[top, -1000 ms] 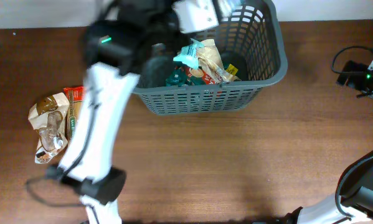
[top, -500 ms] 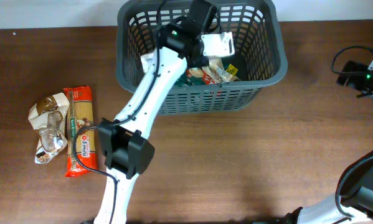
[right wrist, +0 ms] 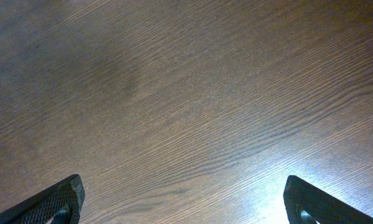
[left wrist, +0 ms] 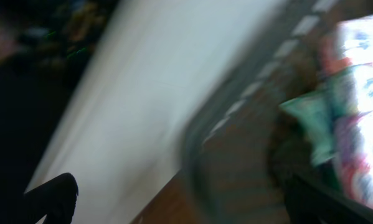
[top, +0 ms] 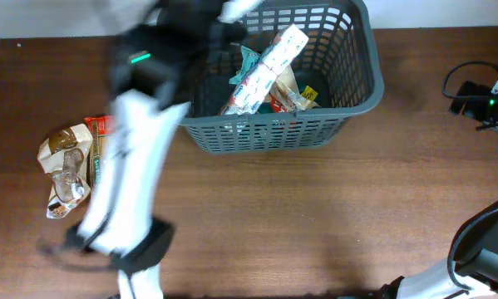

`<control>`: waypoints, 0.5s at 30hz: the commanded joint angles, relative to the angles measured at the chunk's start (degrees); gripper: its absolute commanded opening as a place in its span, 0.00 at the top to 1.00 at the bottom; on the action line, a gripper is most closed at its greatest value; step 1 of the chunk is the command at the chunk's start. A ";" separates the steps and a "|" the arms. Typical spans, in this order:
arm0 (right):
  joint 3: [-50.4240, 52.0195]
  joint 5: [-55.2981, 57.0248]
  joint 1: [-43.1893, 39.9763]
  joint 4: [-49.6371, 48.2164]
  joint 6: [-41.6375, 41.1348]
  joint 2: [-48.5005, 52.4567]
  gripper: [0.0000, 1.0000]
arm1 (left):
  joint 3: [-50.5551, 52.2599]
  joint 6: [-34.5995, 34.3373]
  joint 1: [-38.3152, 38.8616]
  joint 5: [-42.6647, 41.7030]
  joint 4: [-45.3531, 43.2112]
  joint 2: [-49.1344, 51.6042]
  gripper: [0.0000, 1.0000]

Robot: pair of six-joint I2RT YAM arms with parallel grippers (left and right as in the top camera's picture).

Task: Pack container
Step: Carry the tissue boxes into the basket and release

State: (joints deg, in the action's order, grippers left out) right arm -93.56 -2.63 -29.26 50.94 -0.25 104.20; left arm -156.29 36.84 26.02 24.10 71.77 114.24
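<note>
- Long patterned packet (top: 265,68) lies tilted inside the grey basket (top: 269,133)
- Left gripper (left wrist: 180,196) near basket rim: spread, empty
- Right gripper (right wrist: 183,193), well right of basket: spread, empty

overhead: even light, left arm (top: 132,166) smeared | left wrist: heavy blur | right wrist: sharp, table (right wrist: 174,93) glare

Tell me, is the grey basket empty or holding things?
Not empty: the basket holds several packets, a long white packet lying diagonally on top.
</note>
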 commanded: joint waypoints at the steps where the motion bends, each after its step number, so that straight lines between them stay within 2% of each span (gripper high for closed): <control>1: 0.15 -0.09 0.02 0.00 -0.68 -1.51 0.01 | 5.27 -4.96 -3.82 1.88 1.01 -9.64 0.01; 5: 0.15 -0.09 0.02 0.00 -0.68 -1.51 0.01 | 18.73 -8.26 -10.08 1.90 1.57 -20.28 0.01; 8: 0.15 -0.09 0.02 0.00 -0.68 -1.51 0.01 | 32.24 -16.76 -18.49 0.76 6.69 -26.91 0.01; 12: 0.15 -0.09 0.02 0.00 -0.68 -1.51 0.01 | 49.53 -25.07 -30.18 -9.77 8.37 -29.99 0.01; 15: 0.15 -0.11 0.02 0.00 -0.68 -1.51 0.01 | 61.99 -29.05 -36.11 -13.07 6.51 -28.98 0.01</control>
State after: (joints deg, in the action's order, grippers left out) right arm -93.56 -2.61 -29.28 50.92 -0.21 104.20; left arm -104.66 16.29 -5.39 18.06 79.35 82.85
